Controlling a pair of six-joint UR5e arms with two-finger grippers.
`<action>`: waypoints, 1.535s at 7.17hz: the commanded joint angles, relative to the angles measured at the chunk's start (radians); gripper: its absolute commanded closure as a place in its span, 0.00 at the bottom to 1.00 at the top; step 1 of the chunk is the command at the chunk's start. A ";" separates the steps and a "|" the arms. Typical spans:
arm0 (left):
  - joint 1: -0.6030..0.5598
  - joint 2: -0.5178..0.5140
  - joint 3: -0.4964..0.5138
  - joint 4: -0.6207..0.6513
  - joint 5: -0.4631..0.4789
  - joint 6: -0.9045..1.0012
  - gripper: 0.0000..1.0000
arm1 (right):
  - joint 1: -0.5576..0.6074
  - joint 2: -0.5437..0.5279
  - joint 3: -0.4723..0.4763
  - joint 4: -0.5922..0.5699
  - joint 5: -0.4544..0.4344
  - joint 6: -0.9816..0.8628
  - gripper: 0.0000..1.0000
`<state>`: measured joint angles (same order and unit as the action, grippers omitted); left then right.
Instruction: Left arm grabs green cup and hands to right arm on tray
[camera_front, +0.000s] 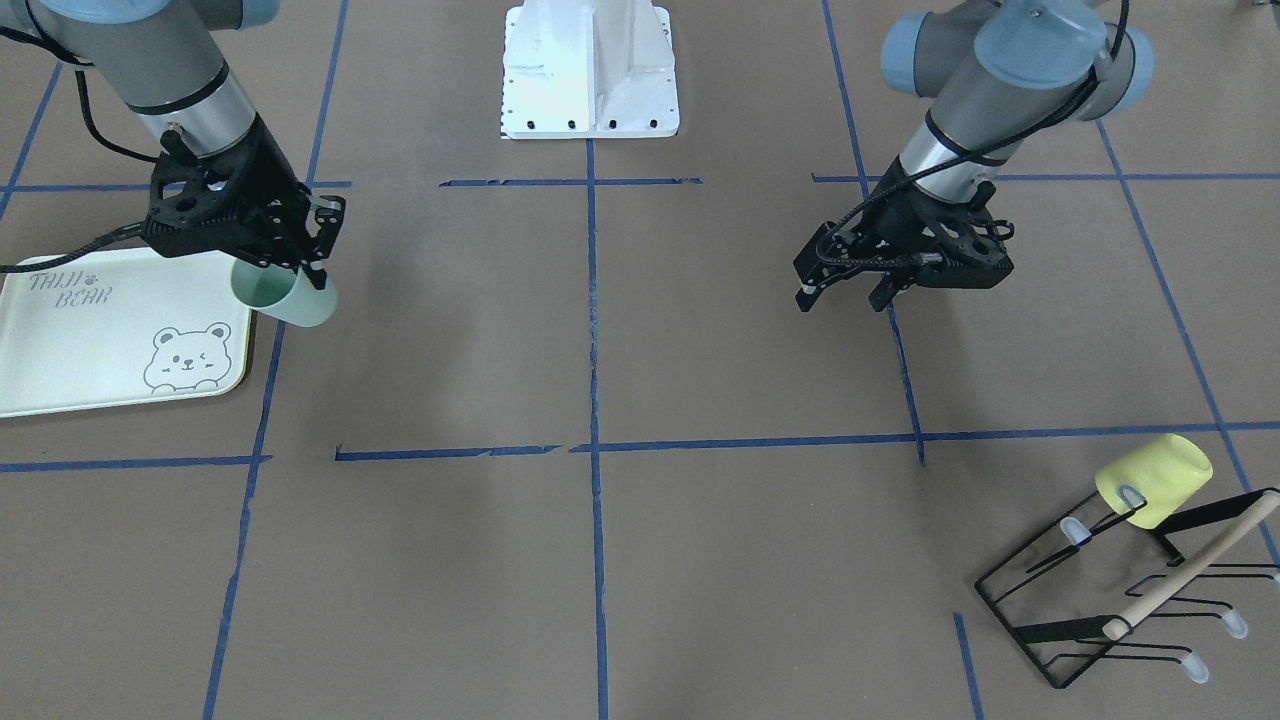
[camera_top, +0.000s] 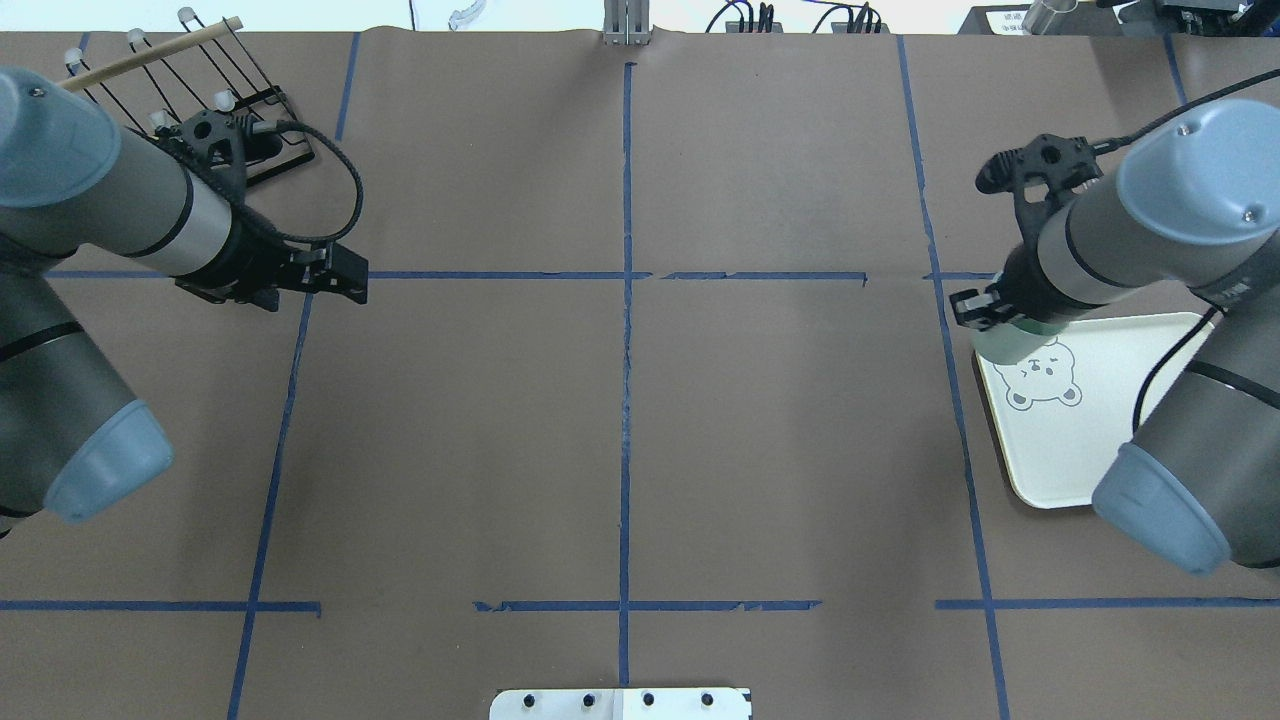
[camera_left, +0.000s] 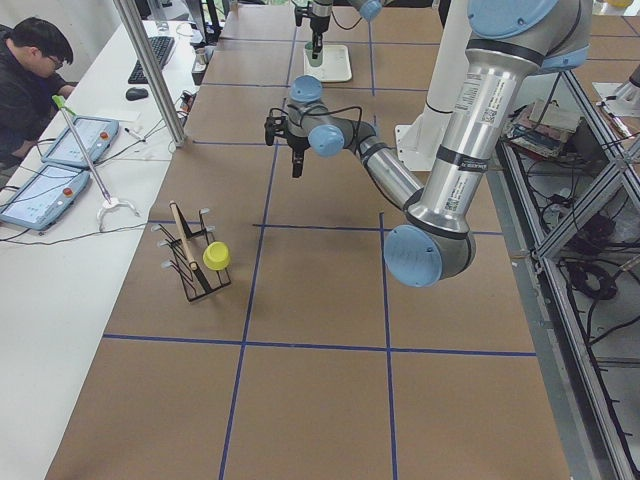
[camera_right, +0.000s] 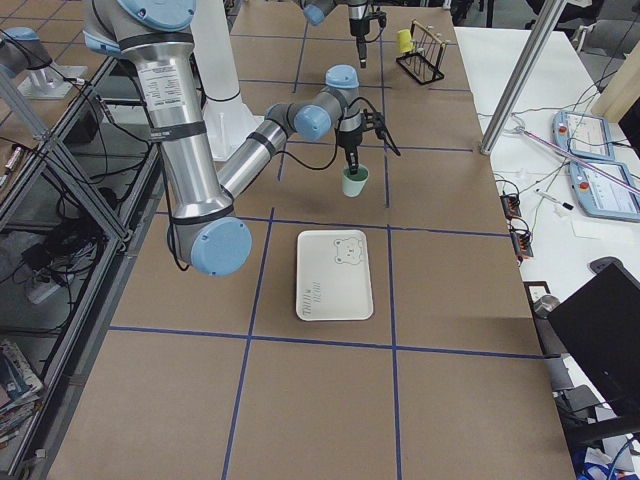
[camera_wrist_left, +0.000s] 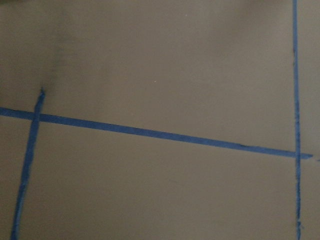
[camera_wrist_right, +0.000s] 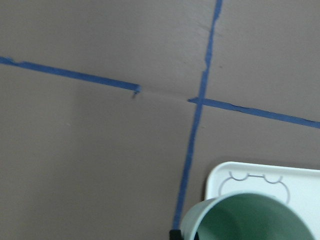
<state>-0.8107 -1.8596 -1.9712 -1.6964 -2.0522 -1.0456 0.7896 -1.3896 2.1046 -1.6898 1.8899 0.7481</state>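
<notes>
Open passage across the table (camera_front: 600, 350); wire rack (camera_front: 1060, 630) and tray (camera_front: 90, 340) at opposite ends.

The bench (camera_front: 700, 340) was brown, gridded with blue tape lines. The green cup (camera_front: 290, 297) was pale mint. The tray (camera_front: 90, 345) was cream-green with a grey bear drawing and grey lettering. The yellow cup (camera_front: 1155, 478) was plain, and the wire rack (camera_front: 1060, 630) was black. The left tool (camera_front: 845, 292) and right tool (camera_front: 312, 275) were black.

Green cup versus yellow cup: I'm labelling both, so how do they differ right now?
The green cup is mint, mouth up, gripped at its rim by the right claw near the tray; the yellow cup hangs tilted on a black wire rack, ungripped. Both are small handleless tumblers.
</notes>
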 joint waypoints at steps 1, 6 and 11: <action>0.001 0.101 -0.063 0.041 0.000 0.128 0.00 | 0.000 -0.229 -0.015 0.186 -0.064 -0.104 1.00; 0.004 0.102 -0.063 0.040 0.000 0.128 0.00 | -0.003 -0.347 -0.116 0.463 -0.061 0.074 0.81; 0.005 0.100 -0.061 0.040 0.000 0.128 0.00 | 0.013 -0.322 -0.091 0.447 -0.048 0.073 0.00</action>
<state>-0.8054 -1.7589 -2.0326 -1.6567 -2.0525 -0.9173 0.7914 -1.7127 1.9829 -1.2308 1.8331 0.8302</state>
